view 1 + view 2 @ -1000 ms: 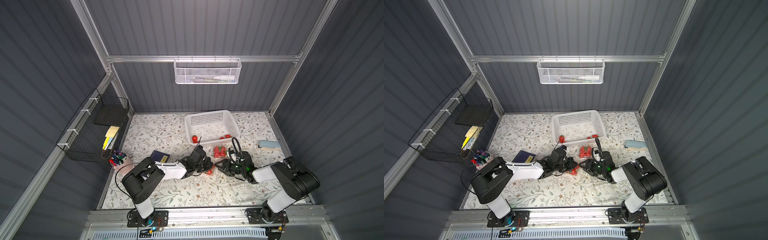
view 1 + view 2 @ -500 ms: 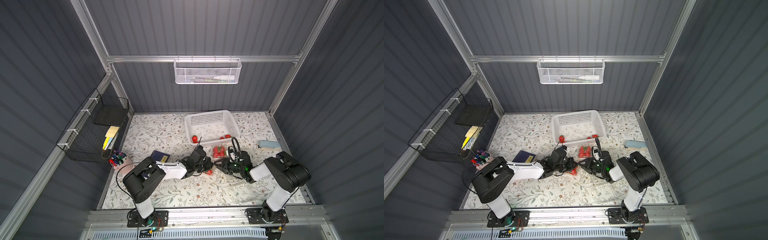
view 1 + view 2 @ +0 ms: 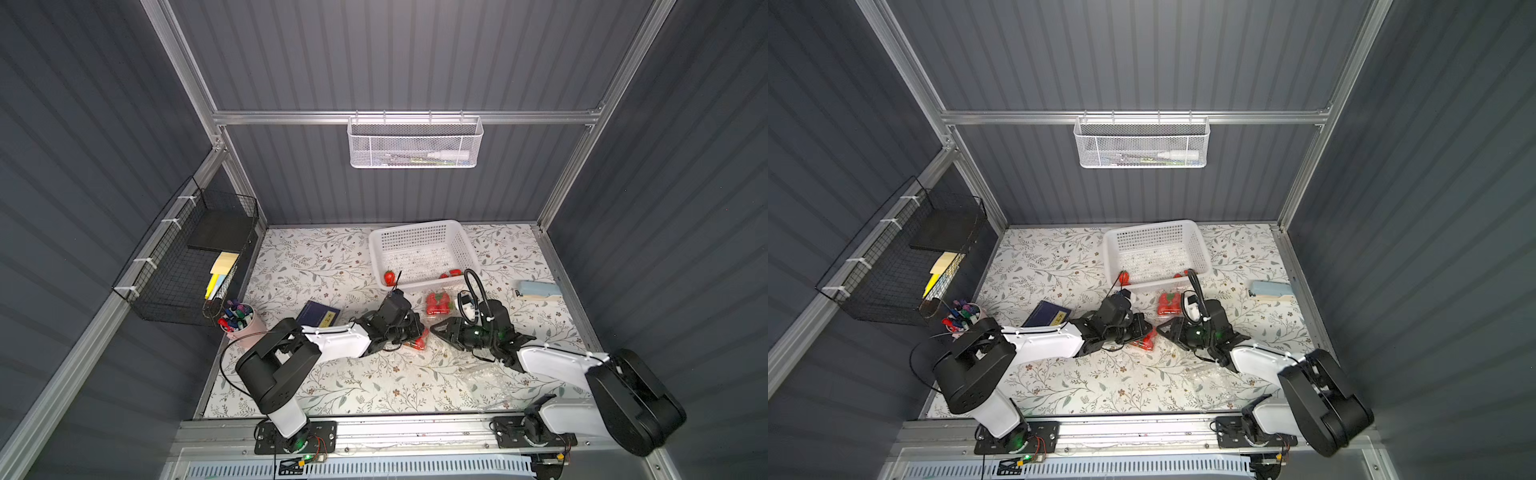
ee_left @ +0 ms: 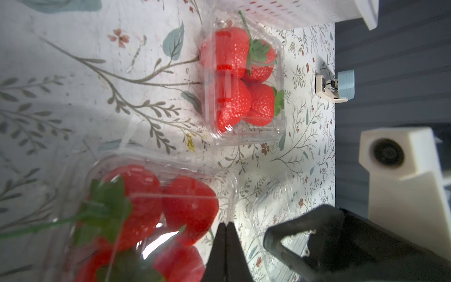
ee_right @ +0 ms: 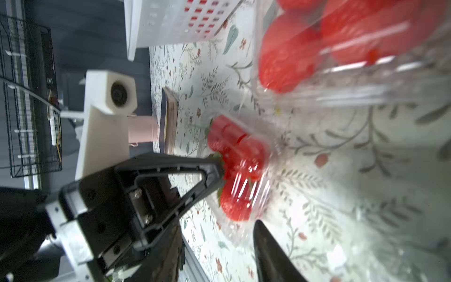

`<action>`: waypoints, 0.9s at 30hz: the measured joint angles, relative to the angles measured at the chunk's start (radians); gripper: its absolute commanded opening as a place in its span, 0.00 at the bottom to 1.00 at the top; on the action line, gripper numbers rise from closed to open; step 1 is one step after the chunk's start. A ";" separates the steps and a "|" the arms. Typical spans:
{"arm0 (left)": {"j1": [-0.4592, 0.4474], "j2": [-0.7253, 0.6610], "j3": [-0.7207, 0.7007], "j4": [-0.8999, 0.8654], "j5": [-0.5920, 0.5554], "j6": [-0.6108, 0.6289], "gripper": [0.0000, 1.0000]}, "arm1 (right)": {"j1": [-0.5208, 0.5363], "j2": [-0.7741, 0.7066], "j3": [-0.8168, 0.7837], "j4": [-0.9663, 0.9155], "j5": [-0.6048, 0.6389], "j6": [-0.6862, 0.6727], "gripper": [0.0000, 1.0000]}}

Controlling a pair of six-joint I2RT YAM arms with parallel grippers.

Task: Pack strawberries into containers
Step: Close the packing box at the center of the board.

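Two containers (image 4: pixel 244 80) beside the basket (image 3: pixel 415 227) look filled; some strawberries (image 3: pixel 389 277) are left inside it. The left gripper (image 4: pixel 225 228) is pressed together, and the right gripper (image 3: pixel 436 328) stands apart.

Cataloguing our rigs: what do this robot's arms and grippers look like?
Both the left arm and right arm have white links, bulky black joints and black cables held by white ties. The left gripper and right gripper are black, with hollow triangular fingers.

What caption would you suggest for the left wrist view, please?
Shut left gripper at the edge of a clamshell of strawberries; a second filled clamshell lies beyond.
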 measured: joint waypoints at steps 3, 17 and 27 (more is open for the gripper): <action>0.000 -0.038 0.000 -0.010 -0.009 0.000 0.00 | 0.057 -0.099 0.014 -0.136 0.045 -0.028 0.50; 0.000 -0.106 -0.171 0.093 0.005 0.011 0.00 | 0.135 0.034 -0.013 -0.140 0.071 0.003 0.60; 0.000 -0.079 -0.200 0.166 0.029 0.022 0.00 | 0.168 0.161 -0.013 0.090 0.068 0.025 0.52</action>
